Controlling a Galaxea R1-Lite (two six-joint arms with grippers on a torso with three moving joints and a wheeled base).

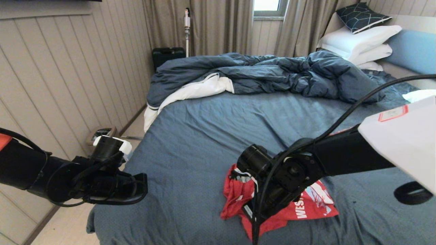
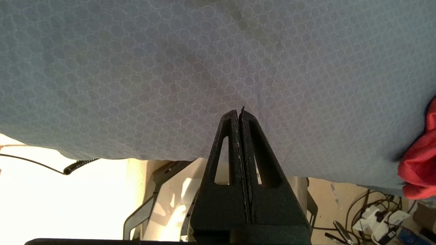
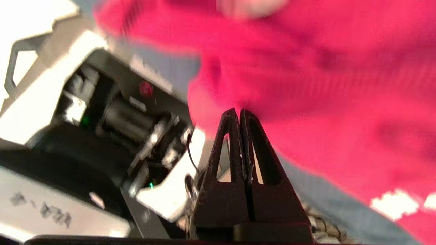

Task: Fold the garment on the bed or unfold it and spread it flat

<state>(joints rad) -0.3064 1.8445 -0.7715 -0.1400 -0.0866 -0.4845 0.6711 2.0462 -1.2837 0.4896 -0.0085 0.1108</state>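
Room: bedroom with panelled wall, curtains (image 1: 218,23) across the far side, window above.
Bed (image 1: 211,136): blue-grey sheet bare across the middle; duvet (image 1: 272,73) rumpled along the far side, pillows (image 1: 361,42) stacked at the far right corner.
Shirt (image 1: 306,209): bunched in a red heap near the near side edge, lettering partly showing, folds piled on each other.
Right hand (image 3: 239,114): low over the heap, fingers pressed together; tips at the red cloth, grip on it not certain from here.
Left hand (image 2: 239,112): off the bed's left corner, well apart from the shirt, fingers closed on nothing.
Done: nothing yet, apparently; neither flat nor folded.
Left: probably all of it, meaning finding an edge, spreading out, smoothing.
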